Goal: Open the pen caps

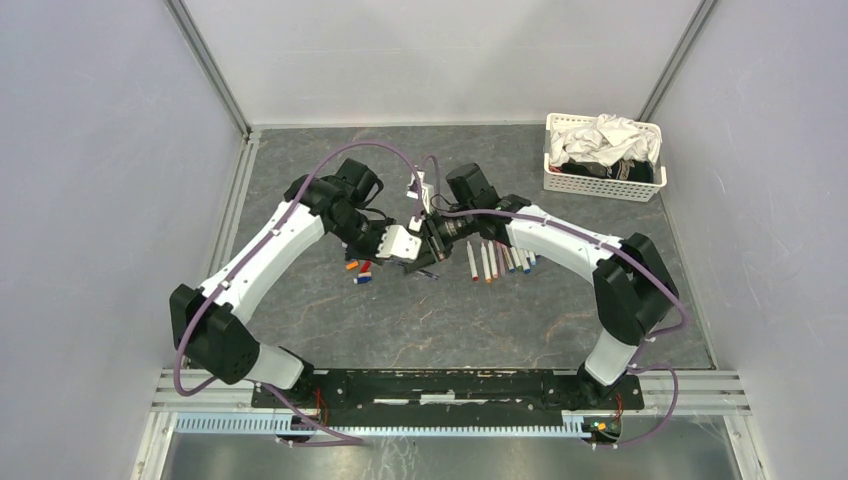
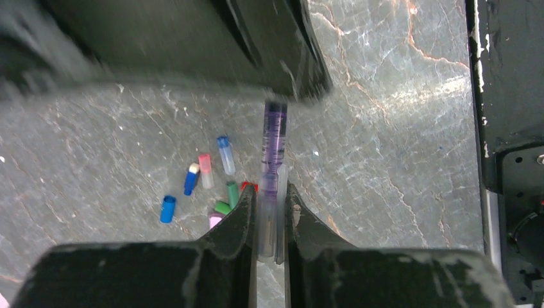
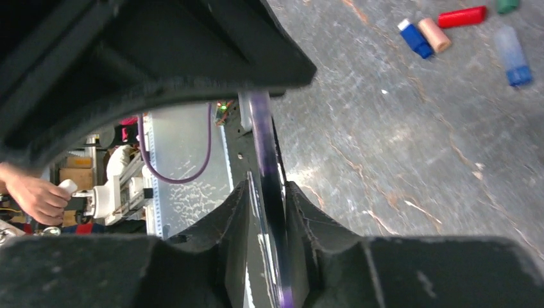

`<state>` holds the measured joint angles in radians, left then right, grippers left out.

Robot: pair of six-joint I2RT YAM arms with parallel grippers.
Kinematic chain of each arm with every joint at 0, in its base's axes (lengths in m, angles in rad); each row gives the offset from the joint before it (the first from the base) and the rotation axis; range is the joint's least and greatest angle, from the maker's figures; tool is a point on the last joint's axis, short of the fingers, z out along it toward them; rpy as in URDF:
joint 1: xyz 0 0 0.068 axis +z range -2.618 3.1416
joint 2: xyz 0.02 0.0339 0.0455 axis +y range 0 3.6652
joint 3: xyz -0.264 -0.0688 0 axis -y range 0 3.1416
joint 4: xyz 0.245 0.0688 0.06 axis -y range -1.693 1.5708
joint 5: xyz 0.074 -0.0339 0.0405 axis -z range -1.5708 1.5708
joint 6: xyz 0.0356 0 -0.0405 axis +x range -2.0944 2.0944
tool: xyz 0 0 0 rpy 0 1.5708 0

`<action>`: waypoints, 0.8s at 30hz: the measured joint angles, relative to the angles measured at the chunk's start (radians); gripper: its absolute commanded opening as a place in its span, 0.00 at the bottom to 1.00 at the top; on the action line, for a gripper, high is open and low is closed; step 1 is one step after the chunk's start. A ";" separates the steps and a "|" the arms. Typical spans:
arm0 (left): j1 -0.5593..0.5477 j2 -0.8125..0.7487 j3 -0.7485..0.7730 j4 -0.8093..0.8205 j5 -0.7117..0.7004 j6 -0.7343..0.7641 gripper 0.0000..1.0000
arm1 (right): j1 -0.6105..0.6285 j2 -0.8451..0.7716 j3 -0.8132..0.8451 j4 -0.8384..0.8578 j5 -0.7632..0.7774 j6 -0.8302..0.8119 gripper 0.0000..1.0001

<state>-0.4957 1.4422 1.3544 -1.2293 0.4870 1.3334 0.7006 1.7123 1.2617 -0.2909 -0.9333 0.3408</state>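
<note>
Pen caps (image 2: 223,207) lie loose on the table (image 2: 385,160) at left. Left gripper (image 2: 271,197) pinches the lilac pen (image 2: 274,138) at centre; right gripper (image 3: 266,192) flanks the same pen, grip not determinable. Remaining pens (image 1: 498,260) lie in a row at right.

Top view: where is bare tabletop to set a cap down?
Bare: near strip between the white-barrelled pens and black base rail; far strip left of the white mesh basket. Crowded: centre, around the short coloured plastic caps.
</note>
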 measured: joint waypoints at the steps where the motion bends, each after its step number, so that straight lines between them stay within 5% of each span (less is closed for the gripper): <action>1: -0.009 -0.002 0.000 0.010 0.002 -0.001 0.02 | 0.007 0.006 0.000 0.020 -0.003 0.016 0.34; 3: -0.024 -0.002 0.000 0.018 0.004 -0.002 0.02 | 0.026 0.025 0.000 0.071 -0.014 0.061 0.33; 9: -0.036 -0.006 -0.004 0.026 0.001 -0.006 0.02 | 0.048 0.082 0.004 0.152 -0.061 0.123 0.00; 12: -0.037 -0.010 -0.013 0.035 -0.002 -0.006 0.36 | 0.048 0.085 0.005 0.147 -0.063 0.111 0.00; 15: -0.039 -0.018 -0.019 0.046 -0.011 -0.008 0.52 | 0.048 0.085 0.005 0.146 -0.065 0.111 0.00; 20: -0.047 -0.047 -0.046 0.086 -0.006 -0.010 0.42 | 0.050 0.094 0.020 0.148 -0.070 0.135 0.00; 24: -0.061 -0.062 -0.059 0.092 -0.005 -0.009 0.18 | 0.050 0.105 0.032 0.154 -0.080 0.149 0.00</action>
<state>-0.5568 1.3800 1.2953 -1.1374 0.4824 1.3243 0.7502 1.8175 1.2938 -0.1364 -1.0134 0.4896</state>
